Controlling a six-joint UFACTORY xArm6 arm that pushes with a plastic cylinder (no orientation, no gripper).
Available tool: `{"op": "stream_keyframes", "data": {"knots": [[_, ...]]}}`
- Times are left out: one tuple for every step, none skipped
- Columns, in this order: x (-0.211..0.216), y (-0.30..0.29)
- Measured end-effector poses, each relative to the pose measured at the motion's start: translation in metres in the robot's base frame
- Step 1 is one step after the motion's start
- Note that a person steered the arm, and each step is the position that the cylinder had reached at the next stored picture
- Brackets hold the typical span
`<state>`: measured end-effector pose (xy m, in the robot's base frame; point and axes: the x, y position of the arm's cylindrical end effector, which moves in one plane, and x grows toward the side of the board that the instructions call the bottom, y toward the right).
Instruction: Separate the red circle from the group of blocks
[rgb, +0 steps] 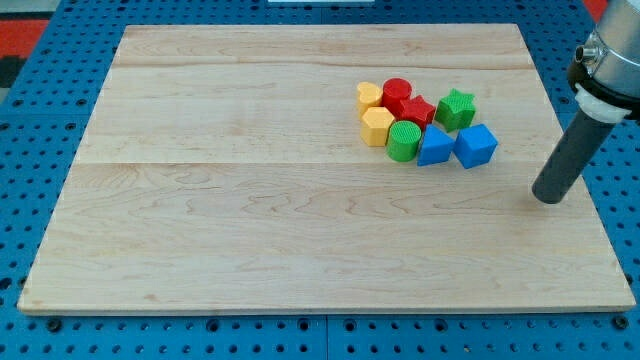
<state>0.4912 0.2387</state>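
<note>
The red circle (397, 92) sits at the top of a tight group of blocks on the wooden board (250, 200), right of centre. It touches a yellow heart (370, 96) on its left and a red star (416, 110) at its lower right. Below lie a yellow hexagon (377, 127), a green cylinder (404, 141), a blue block (434, 146) and a blue cube (476, 146). A green star (456, 108) is at the group's right. My tip (547, 196) rests near the board's right edge, well to the right of and below the group, touching no block.
The board lies on a blue pegboard table (40, 120). The arm's grey wrist (610, 60) enters from the view's top right corner.
</note>
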Motion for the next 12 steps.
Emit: {"op": "stream_keyframes", "data": {"knots": [[-0.001, -0.002], [-0.001, -0.002], [-0.001, -0.002], [-0.001, -0.024], [-0.001, -0.035], [-0.001, -0.038], [0.0, -0.038], [0.0, -0.038], [0.005, -0.038], [0.005, -0.038], [0.005, -0.038], [0.022, -0.046]]}}
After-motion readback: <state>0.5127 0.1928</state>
